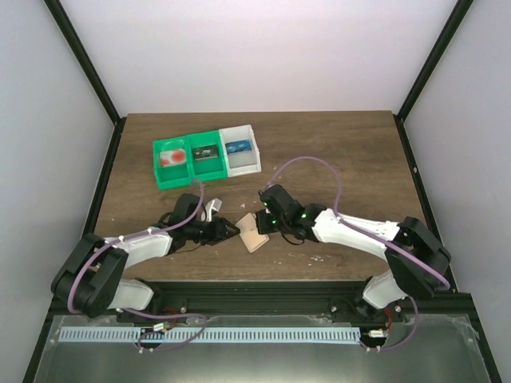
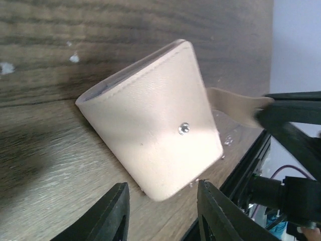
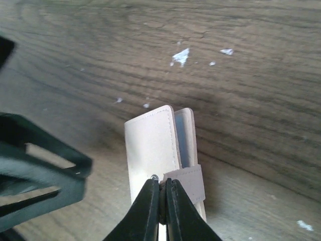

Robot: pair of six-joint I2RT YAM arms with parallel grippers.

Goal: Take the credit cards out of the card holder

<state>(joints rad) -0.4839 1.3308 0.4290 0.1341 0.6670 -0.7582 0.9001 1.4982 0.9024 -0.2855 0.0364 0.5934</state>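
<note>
Between the two claws, on the dark wood-grain table (image 1: 351, 159), sits the thin tan leather-like card holder (image 2: 150, 120). Its small metal snap stud (image 2: 184, 129) is bare and faces the left wrist camera. The right claw (image 3: 161, 190) is clenched: both black fingers press together on the holder's tan closure strap (image 3: 188, 178), just beside the stud. A grey-blue inner panel shows at the holder's edge directly ahead of this claw. The left claw (image 2: 163, 198) is released: its fingers stand apart, the holder's rounded corner lies in the gap, and no contact is visible on either side. Well beyond the left claw, toward the far side of the table, a green plastic two-compartment tray (image 1: 188, 182) holds the red-and-white credit card (image 1: 170, 157) and the dark credit card (image 1: 205, 152). The white plastic tray (image 1: 243, 166) touching its right side holds the blue credit card (image 1: 237, 147)
</note>
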